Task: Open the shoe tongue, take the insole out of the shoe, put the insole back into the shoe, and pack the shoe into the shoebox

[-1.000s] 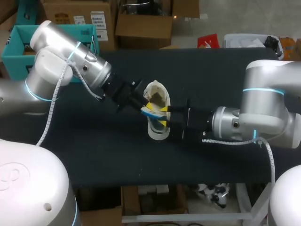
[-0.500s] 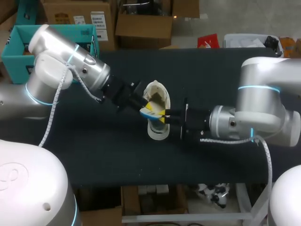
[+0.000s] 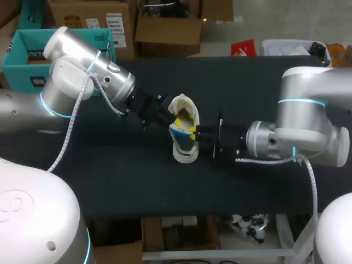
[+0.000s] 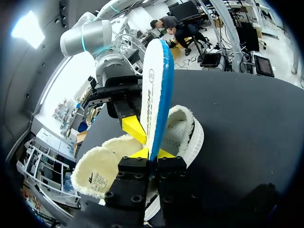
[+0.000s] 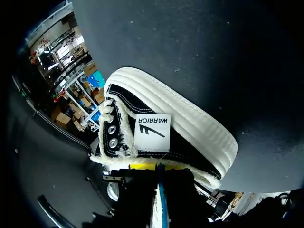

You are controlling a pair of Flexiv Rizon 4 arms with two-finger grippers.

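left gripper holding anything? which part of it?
Yes: the left gripper is shut on the insole, pinching its flat faces at one end, just above the shoe.

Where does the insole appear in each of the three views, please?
Head view: insole at the centre, over the shoe.
Left wrist view: insole upright, at an angle, pinched in the left gripper.
Right wrist view: only the insole's thin blue edge, beside the shoe's fleecy collar.
Shared landmark: the shoe.
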